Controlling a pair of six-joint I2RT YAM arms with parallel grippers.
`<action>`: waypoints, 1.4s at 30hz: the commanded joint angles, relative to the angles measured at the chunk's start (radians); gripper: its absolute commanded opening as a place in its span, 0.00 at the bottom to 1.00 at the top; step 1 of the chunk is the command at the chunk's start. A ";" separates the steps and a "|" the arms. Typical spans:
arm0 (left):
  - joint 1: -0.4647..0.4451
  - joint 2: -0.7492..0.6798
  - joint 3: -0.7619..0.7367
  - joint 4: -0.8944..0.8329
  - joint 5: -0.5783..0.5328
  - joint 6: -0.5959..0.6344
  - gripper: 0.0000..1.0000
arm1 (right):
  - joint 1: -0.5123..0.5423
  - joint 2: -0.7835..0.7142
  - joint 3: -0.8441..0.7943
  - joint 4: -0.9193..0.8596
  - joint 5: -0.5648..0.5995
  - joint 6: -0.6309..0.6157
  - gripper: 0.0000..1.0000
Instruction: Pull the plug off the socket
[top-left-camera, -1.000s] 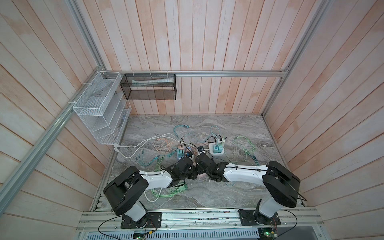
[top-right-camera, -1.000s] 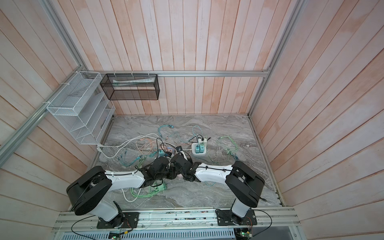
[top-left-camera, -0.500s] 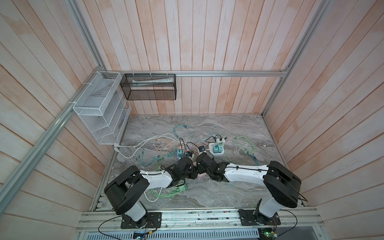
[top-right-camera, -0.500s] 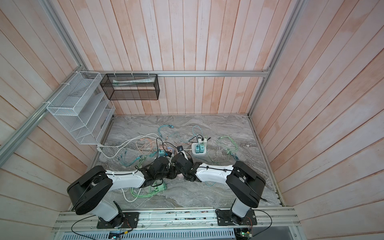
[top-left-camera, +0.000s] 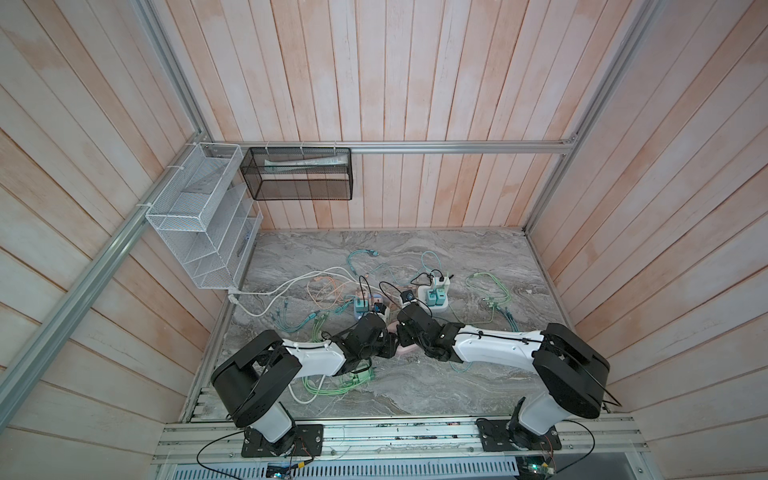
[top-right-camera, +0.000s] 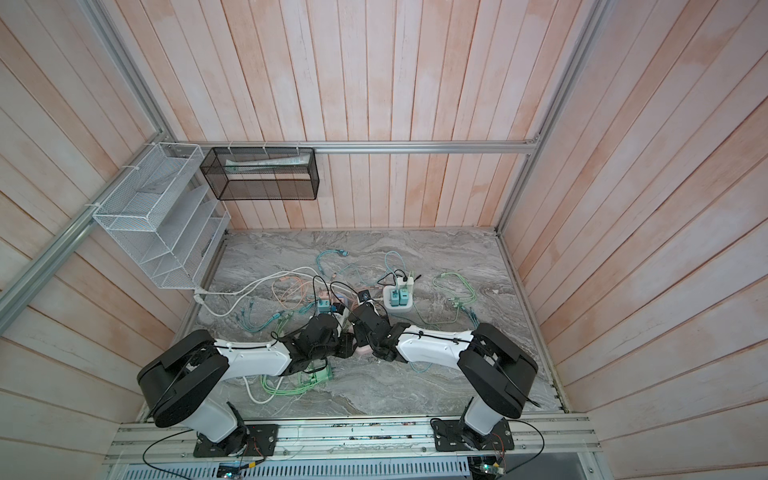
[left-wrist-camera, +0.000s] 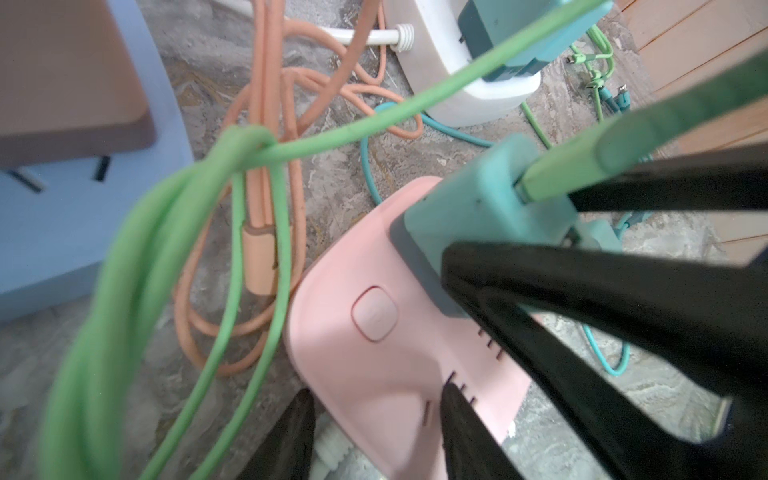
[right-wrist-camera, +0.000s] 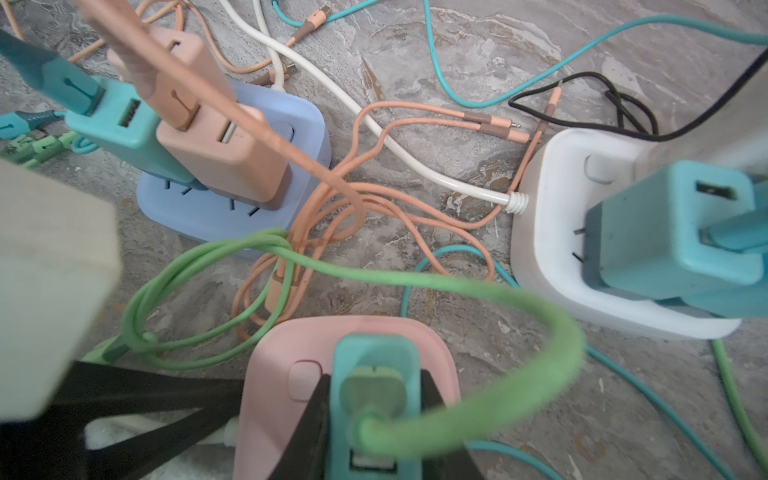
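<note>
On the left wall hangs a white wire-mesh rack (top-left-camera: 195, 224), the contents of its tiered compartments too faint to make out. On the far wall a black mesh basket (top-left-camera: 300, 176) holds one long pale item lying aslant, too small to name. Near the middle of the marbled worktop (top-left-camera: 436, 386) lies the pink socket (right-wrist-camera: 282, 357). It carries the teal plug (right-wrist-camera: 374, 357), seated in it with a green cable (right-wrist-camera: 490, 291) looping out of its top. The right gripper (right-wrist-camera: 376, 401) is clamped on that plug, a black finger on each side. The left gripper (left-wrist-camera: 374, 419) pinches the near end of the pink socket. Farther off to the left, a blue socket (right-wrist-camera: 307, 124) holds a teal charger (right-wrist-camera: 124, 124) and a peach charger (right-wrist-camera: 232, 166). To the right, a white socket (right-wrist-camera: 548, 249) holds a light-blue charger (right-wrist-camera: 673, 232), cut off at the frame edge. In both top views the two wrists cover the pink socket, leaving only a pink sliver, and the plug's prongs are hidden.
</note>
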 joint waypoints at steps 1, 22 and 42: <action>-0.016 0.082 -0.034 -0.154 0.060 0.028 0.50 | 0.058 0.019 0.080 0.117 -0.091 0.021 0.00; -0.011 0.096 -0.038 -0.129 0.084 0.028 0.50 | 0.085 0.056 0.094 0.157 -0.048 0.073 0.00; -0.012 0.106 -0.033 -0.160 0.087 0.036 0.50 | 0.018 -0.012 0.015 0.182 -0.128 0.071 0.00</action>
